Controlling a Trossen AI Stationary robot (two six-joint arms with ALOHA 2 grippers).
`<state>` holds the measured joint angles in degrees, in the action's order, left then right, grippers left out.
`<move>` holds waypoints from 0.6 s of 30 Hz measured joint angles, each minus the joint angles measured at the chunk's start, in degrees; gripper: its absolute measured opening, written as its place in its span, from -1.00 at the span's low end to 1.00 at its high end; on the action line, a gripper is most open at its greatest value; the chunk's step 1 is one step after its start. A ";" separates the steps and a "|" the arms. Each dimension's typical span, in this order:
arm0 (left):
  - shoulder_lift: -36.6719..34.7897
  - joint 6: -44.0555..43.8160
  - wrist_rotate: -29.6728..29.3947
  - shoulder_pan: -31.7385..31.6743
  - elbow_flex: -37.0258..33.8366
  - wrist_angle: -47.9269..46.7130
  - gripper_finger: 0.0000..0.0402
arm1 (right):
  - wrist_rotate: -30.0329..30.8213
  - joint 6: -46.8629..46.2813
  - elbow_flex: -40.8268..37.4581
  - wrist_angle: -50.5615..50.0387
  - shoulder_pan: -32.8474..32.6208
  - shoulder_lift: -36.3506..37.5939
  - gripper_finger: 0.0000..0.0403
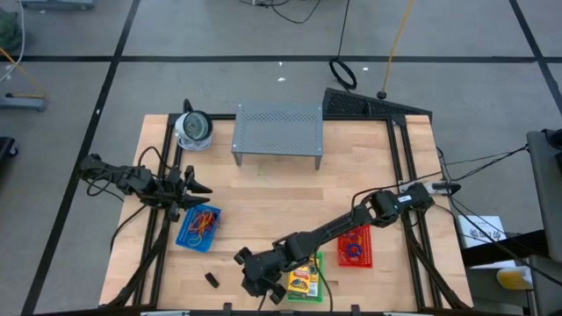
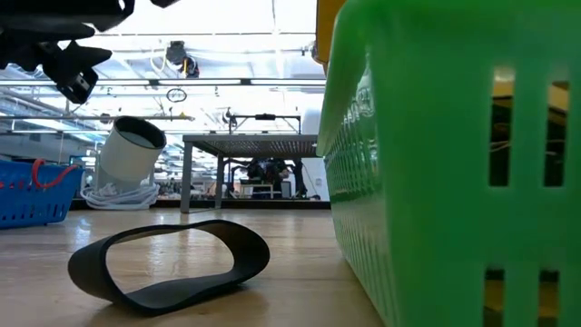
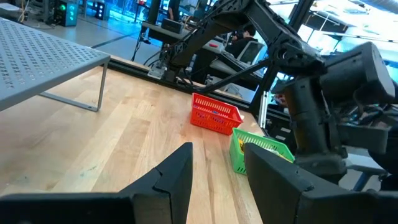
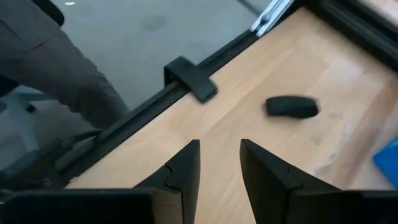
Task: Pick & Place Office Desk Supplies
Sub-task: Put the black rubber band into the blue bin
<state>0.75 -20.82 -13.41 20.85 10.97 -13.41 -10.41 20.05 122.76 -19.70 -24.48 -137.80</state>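
A: where's the right gripper (image 1: 244,261)?
B: bottom center of the high view, fingers apart, holding nothing. Black band (image 1: 212,280) sits just left of it.
A: left gripper (image 1: 198,188)?
B: also open and empty, above the blue basket (image 1: 186,235).

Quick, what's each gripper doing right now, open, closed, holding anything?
Left gripper: open, empty, above the blue basket.
Right gripper: open, empty, near the black loop.

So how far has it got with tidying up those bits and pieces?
Mostly sorted, it seems: rubber bands lie in the blue basket and the red basket, and crayon boxes fill the green basket. The right gripper, open and empty, hovers near the one black band left on the table. The left gripper waits, open, above the blue basket.
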 joint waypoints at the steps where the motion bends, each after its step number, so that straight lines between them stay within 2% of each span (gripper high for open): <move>1: 0.00 -0.02 0.00 0.01 0.00 0.00 -0.23 | 0.19 0.71 -0.75 0.66 0.04 0.15 -0.49; 5: 0.00 0.00 0.00 0.00 -0.01 0.00 -0.23 | 3.00 1.16 -5.89 4.19 0.06 0.12 -0.49; 10: 0.00 0.00 0.00 0.01 -0.01 0.00 -0.23 | 2.90 -1.26 -10.77 9.45 0.65 0.13 -0.49; 18: 0.00 0.00 0.00 0.01 -0.01 0.00 -0.23 | 2.72 -0.80 -12.02 6.92 0.64 0.09 -0.49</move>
<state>0.75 -20.82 -13.41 20.86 10.96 -13.41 -7.69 19.26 110.74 -12.78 -23.84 -137.71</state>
